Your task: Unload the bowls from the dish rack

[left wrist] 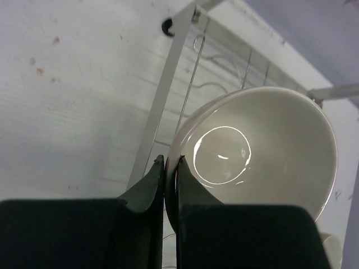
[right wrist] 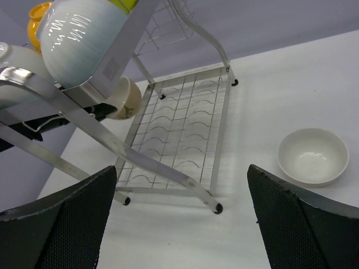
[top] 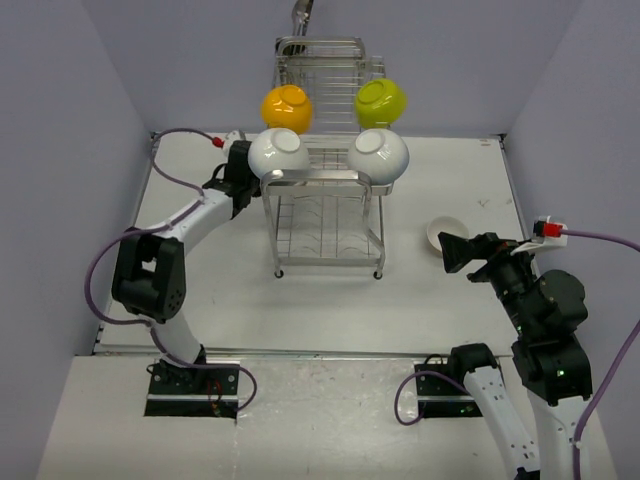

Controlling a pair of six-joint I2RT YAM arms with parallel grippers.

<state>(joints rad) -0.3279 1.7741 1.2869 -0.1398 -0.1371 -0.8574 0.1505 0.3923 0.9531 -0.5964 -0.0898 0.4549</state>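
The chrome wire dish rack (top: 330,225) stands at mid table. On its upper tier sit two white bowls, the left one (top: 277,152) and the right one (top: 380,153). Behind them are an orange-yellow bowl (top: 287,107) and a lime green bowl (top: 381,101). My left gripper (top: 245,170) is shut on the rim of another white bowl below the upper tier, one finger inside and one outside, at the rack's left side. My right gripper (top: 455,252) hangs open and empty to the right of the rack, near a white bowl (top: 446,233) lying upright on the table.
Lavender-grey walls close in the table on the left, the back and the right. In the right wrist view the rack's lower shelf (right wrist: 185,134) holds nothing, and its feet stand on the table just ahead of the right gripper (right wrist: 182,224).
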